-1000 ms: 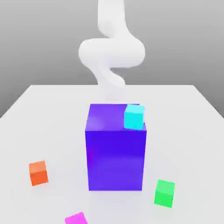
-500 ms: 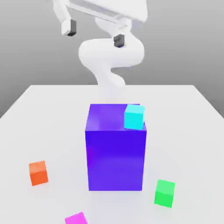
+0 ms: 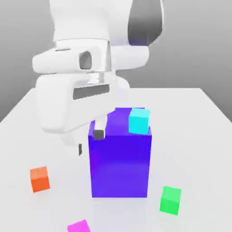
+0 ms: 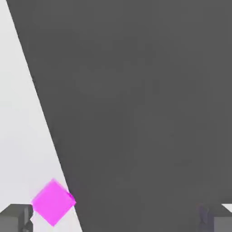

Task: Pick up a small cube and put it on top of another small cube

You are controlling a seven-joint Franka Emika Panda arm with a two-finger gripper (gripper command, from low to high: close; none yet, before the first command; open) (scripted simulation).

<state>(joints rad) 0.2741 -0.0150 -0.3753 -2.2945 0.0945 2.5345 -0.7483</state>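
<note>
One small matte magenta cube [image 3: 79, 225] sits at the white worktop's [image 3: 199, 118] six o'clock edge, unlabelled; the hand [image 3: 89, 142] hangs fully open, empty.

The small cube [image 3: 79, 226] is a plain, matte, bright magenta block lying flat on the white worktop [image 3: 199, 118] at about 7 o'clock in the exterior view, its lower part cut off by the frame edge.

In the hand view the small cube [image 4: 53, 202] appears turned corner-on.
</note>
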